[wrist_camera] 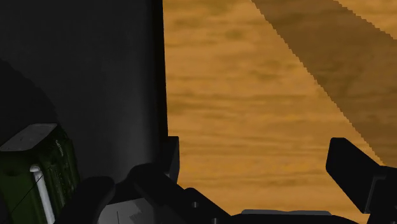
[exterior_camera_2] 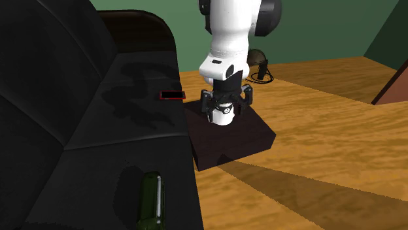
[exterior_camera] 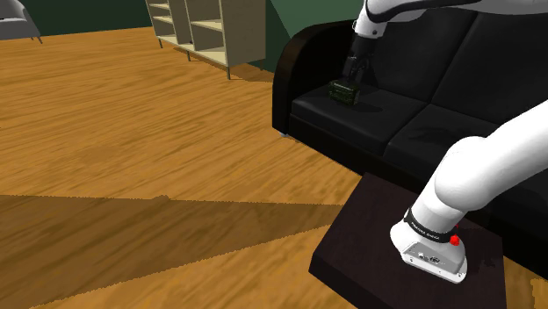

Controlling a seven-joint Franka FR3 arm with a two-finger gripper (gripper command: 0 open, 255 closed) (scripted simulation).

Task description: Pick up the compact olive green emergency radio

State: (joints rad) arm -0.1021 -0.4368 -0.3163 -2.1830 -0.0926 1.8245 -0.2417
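Gripper [wrist_camera: 254, 164] is spread wide on my wrist feed, its black fingers [wrist_camera: 351, 170] well apart with nothing between them but wooden floor [wrist_camera: 254, 95]. The olive radio [wrist_camera: 35, 175] sits off to one side, outside the finger nearest the sofa [wrist_camera: 95, 76], so I am not lined up on it.

From the shoulder camera the gripper [exterior_camera: 355, 72] hangs just over the seat cushion with the radio [exterior_camera: 343, 91] at about its 7 o'clock. They are close, but I cannot tell whether they touch. The radio lies flat on the sofa seat, fairly near the front edge. That explains my wrist feed: the hand looks past the cushion's front face, so most of my span is over the floor.

On the second exterior camera the radio [exterior_camera_2: 152, 199] lies at roughly 7 o'clock from the stand [exterior_camera_2: 229, 138]. A flat black device with a red edge [exterior_camera_2: 172, 95] rests on the same seat at about 10 o'clock from the stand, well apart from my work.

I judge this to be alignment before the grasp. I would shift toward the sofa back until the radio sits between the fingers, then close across its narrow width. With the edge so close, a careless nudge could push it off.
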